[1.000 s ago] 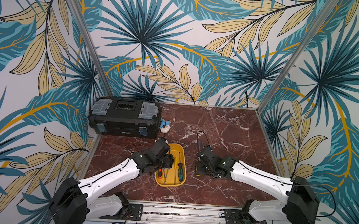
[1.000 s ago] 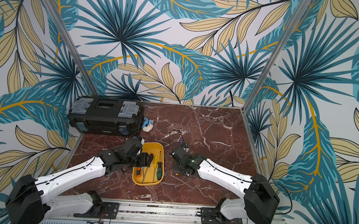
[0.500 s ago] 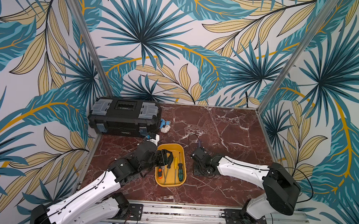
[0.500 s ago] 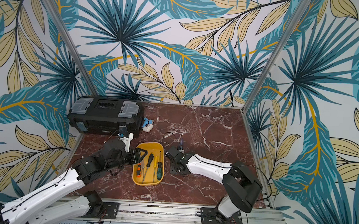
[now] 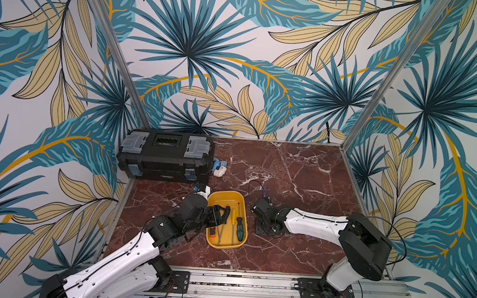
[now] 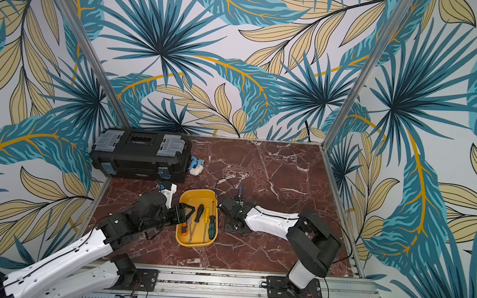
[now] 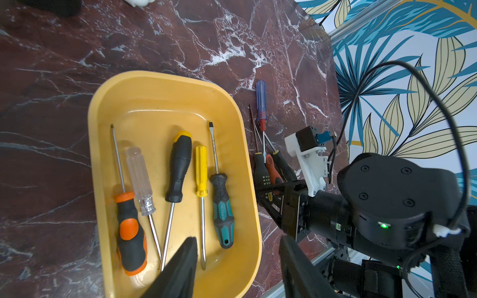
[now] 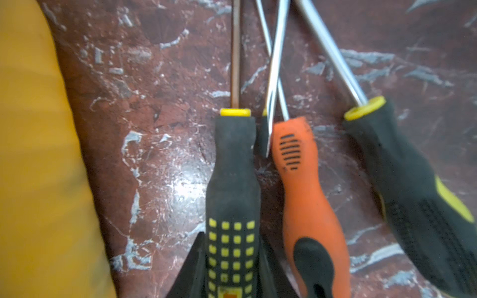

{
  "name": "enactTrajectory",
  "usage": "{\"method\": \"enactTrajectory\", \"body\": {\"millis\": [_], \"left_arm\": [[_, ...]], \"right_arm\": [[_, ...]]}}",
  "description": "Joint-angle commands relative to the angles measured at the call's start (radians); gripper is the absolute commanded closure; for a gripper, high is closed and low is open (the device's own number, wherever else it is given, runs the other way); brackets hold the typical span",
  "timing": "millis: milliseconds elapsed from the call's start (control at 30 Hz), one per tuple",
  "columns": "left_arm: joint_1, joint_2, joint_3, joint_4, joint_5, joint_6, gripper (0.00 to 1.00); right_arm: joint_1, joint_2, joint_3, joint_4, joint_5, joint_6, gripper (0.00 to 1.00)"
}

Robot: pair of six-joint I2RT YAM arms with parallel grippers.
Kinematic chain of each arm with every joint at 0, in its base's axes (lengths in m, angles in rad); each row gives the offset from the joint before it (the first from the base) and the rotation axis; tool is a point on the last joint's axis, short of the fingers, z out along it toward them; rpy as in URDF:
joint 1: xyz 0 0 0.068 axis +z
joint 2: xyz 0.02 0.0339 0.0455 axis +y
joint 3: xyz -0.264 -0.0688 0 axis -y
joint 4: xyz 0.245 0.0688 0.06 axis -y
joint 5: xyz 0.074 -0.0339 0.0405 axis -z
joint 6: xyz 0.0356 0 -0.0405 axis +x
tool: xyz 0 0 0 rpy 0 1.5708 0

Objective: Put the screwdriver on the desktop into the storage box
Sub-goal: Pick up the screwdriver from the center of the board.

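Right wrist view: right gripper [image 8: 231,236] pinches the black, yellow-checked screwdriver [image 8: 232,167] on the red-brown marble desktop [image 8: 167,180]; left gripper [image 7: 237,240] gapes, empty.

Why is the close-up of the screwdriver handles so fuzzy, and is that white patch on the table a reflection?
Right wrist view: the black-and-yellow screwdriver and storage box are soft, probably too near the lens; the white patch on the desktop looks like lamp glare. Left wrist view: crisp.
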Motion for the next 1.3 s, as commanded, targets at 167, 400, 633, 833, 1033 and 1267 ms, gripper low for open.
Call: {"method": "enactTrajectory", "body": {"millis": [167,400,633,833,1033,1267], "left_arm": [[0.004,0.002,0.0,0.034,0.014,0.007,0.43],[0.003,-0.026,-0.005,0.248,0.109,-0.009,0.4],[0.003,-0.041,-0.08,0.666,0.278,-0.083,0.38],[0.004,-0.008,-0.111,0.863,0.372,-0.129,0.4],[0.003,0.022,-0.107,0.77,0.346,-0.112,0.43],[0.0,0.067,-0.127,0.881,0.392,-0.143,0.41]], "right_arm": [[0.003,-0.13,-0.074,0.059,-0.024,-0.009,1.0],[0.02,-0.452,-0.109,0.105,-0.043,-0.034,1.0],[0.02,-0.736,-0.279,0.462,-0.274,0.026,1.0],[0.019,-0.776,-0.336,0.686,-0.443,0.112,1.0],[0.019,-0.758,-0.332,0.774,-0.502,0.147,1.0],[0.021,-0.701,-0.344,0.906,-0.556,0.205,1.0]]}}
